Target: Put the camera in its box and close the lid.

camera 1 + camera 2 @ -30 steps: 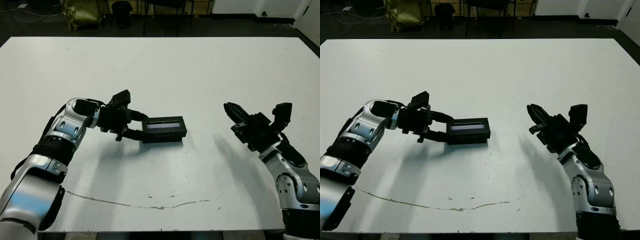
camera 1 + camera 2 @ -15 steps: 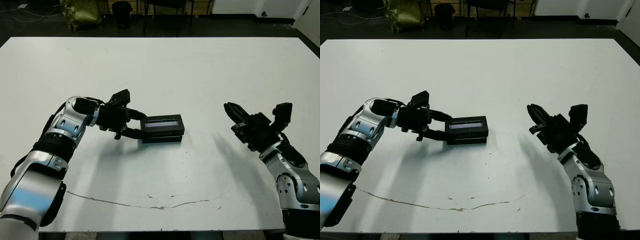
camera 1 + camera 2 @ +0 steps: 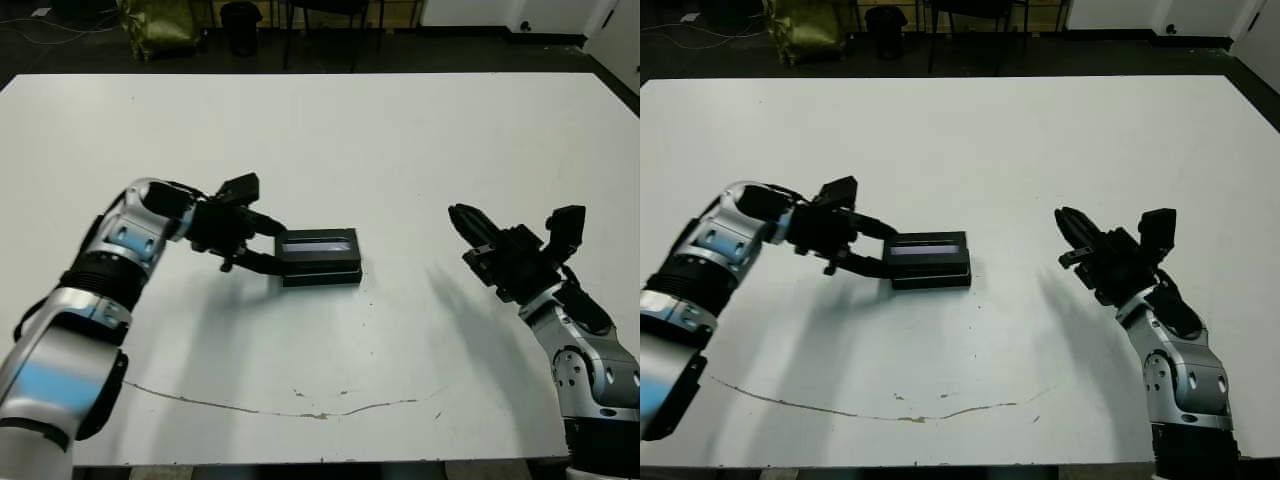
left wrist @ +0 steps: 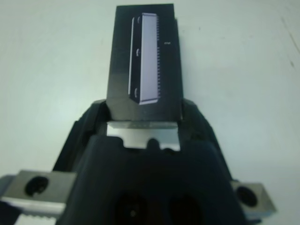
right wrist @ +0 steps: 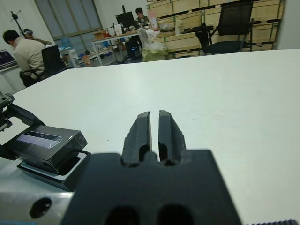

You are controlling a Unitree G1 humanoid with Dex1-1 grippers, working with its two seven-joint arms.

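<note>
- Desk (image 3: 400, 130): white surface carrying all the task items; a thin dark scratch line (image 3: 300, 410) runs near its front edge.
- My left gripper (image 3: 268, 243): reaching in from the left side of the desk, its two black fingers clamped on the near short end of the lid (image 3: 318, 243). In the left wrist view the fingers (image 4: 91, 119) flank that end on both sides.
- The lid: flat black cover with a bluish-grey glossy strip along its top, lying lengthwise left to right at about the middle of the desk. It sits over the box (image 3: 322, 275), not fully seated; in the right wrist view its far side stands raised, with a gap showing beneath it.
- The box: shallow black tray directly under the lid, resting on the desk. Its edge shows just beyond the lid on the side facing me, and in the right wrist view a strip of pale lining (image 5: 70, 169) shows in the gap.
- The camera: I cannot see it in any view; the lid covers the inside of the box, so I cannot tell where it lies.
- My right gripper (image 3: 462, 217): held above the right part of the desk, well apart from the box, holding nothing. In the right wrist view its fingers (image 5: 140, 131) stand pressed together with only a thin seam between them.
- People (image 5: 26, 51): seated at desks in the room beyond the far edge.
</note>
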